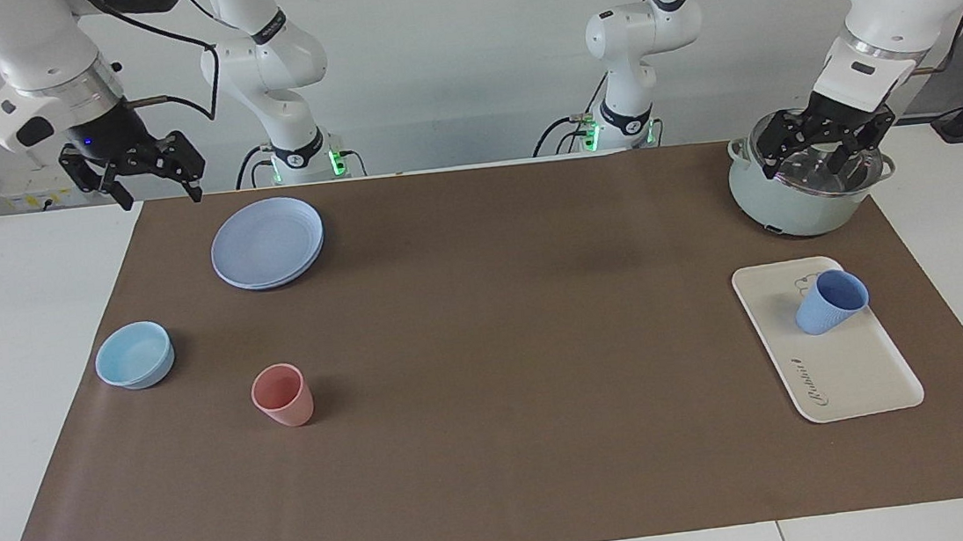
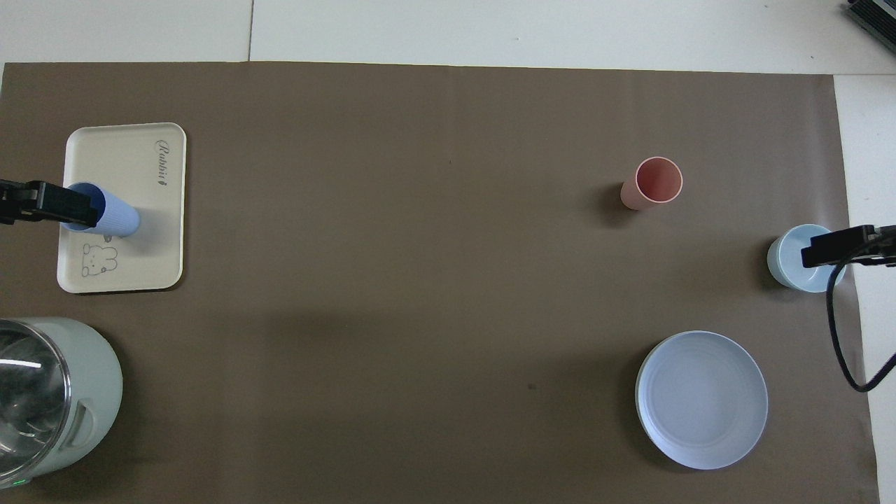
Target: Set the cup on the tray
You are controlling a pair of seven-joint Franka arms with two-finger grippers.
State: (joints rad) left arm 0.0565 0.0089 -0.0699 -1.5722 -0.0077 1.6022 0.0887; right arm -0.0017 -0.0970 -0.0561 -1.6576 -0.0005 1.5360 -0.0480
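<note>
The periwinkle-blue cup [image 1: 829,301] stands upright on the cream-white tray [image 1: 853,372], at the tray's end nearer to the robots, beside the bear drawing. It also shows in the overhead view [image 2: 115,215] on the tray [image 2: 150,245]. My left gripper [image 1: 821,158] is open and empty, raised near the tray and apart from the cup; its tip shows in the overhead view [image 2: 49,203]. My right gripper [image 1: 158,194] is open and empty, raised over the mat toward the right arm's end; it also shows in the overhead view [image 2: 840,246].
A pale green pot [image 1: 802,204] with a glass lid stands nearer to the robots than the tray. A round blue plate [image 1: 267,241], a light-blue bowl [image 1: 134,355] and a pink cup [image 1: 282,396] sit toward the right arm's end.
</note>
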